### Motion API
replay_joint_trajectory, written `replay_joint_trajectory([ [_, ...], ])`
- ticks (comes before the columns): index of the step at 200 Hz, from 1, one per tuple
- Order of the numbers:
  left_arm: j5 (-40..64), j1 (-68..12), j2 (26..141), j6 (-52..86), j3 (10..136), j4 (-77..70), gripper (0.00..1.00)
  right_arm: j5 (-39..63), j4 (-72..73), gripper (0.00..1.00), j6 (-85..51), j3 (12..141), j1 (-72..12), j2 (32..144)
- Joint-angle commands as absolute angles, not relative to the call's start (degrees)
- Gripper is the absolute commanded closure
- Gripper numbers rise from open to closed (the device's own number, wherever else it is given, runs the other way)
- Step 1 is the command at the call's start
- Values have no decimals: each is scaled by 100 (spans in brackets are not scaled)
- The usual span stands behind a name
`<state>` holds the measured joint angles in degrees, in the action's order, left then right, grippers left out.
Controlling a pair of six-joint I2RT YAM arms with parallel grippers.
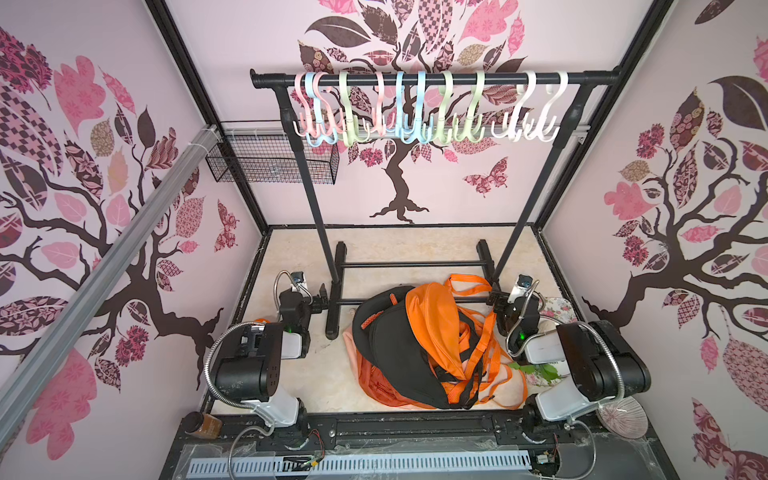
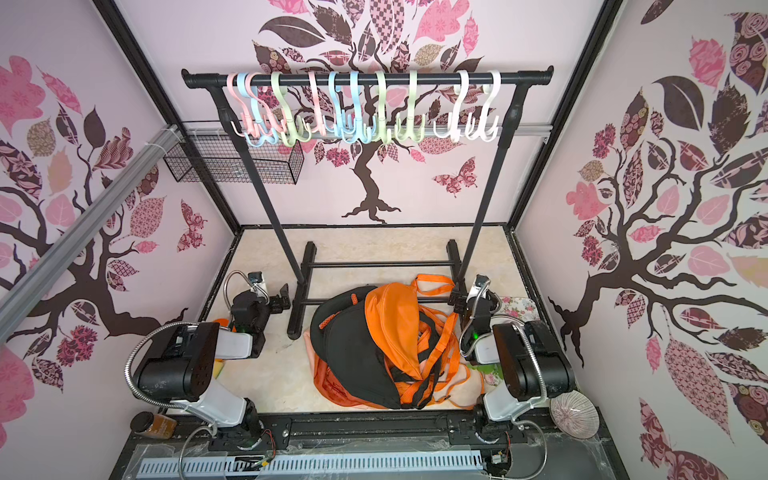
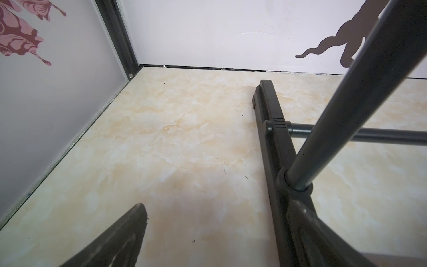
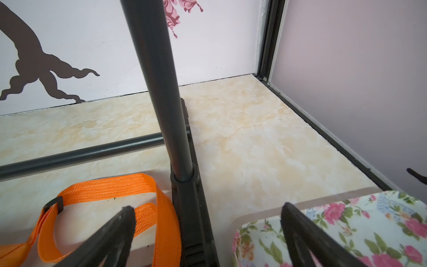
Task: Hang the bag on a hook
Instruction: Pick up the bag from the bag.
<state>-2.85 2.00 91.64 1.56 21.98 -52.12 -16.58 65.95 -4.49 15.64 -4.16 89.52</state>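
Bag [image 1: 415,345] of orange and black fabric lies slumped on the marbled tabletop [image 1: 395,245]. It sits in the lower middle of both top views, between the two arms and just in front of the base of the black rack [image 1: 316,208]. An orange strap [image 4: 104,186] loops out from it toward the rack's right foot. Pastel hooks [image 1: 409,133] hang in a row from the rack's top rail across the upper middle of the frame, well above the bag, which hangs on none of them.

Left of the bag in the top views, the left gripper [image 1: 321,298] sits low by the rack's left foot with its jaws spread wide. Its wrist view shows one finger [image 3: 129,231] over bare tabletop, and it holds nothing. The right gripper [image 4: 207,206] is also spread wide and grips nothing. It straddles the rack's right foot, with one finger beside the orange strap and the other over a floral tray [image 4: 346,231].
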Motion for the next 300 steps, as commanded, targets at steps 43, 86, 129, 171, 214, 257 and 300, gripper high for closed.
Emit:
replay_joint_trajectory([
  [43, -304, 222, 9087, 202, 2197, -5311, 2, -1617, 6689, 0, -404, 1600, -424, 8930],
  [86, -307, 211, 9076, 204, 2187, -5317, 3, -1626, 6706, 0, -395, 1593, -426, 8924],
  [129, -2308, -759, 7892, -325, 3177, -2858, 3, -1934, 5733, 0, -227, 1586, -657, 7553],
  [171, -2741, -1115, 6767, 1420, 4643, 672, 2, -1305, 1249, 0, -4169, 3009, -272, 5951],
  [214, -1291, -1581, 5906, 1930, 5618, 2720, 8, 477, 146, 0, -3536, 3573, -307, 5563],
  [257, -1931, -3826, 6370, 2146, 6565, 4091, 8, 539, -1382, 0, -3098, 4260, -456, 5662],
  [300, -1112, -4675, 7203, 2676, 7112, 4103, 8, 110, -1854, 0, -2932, 4154, -707, 5549],
])
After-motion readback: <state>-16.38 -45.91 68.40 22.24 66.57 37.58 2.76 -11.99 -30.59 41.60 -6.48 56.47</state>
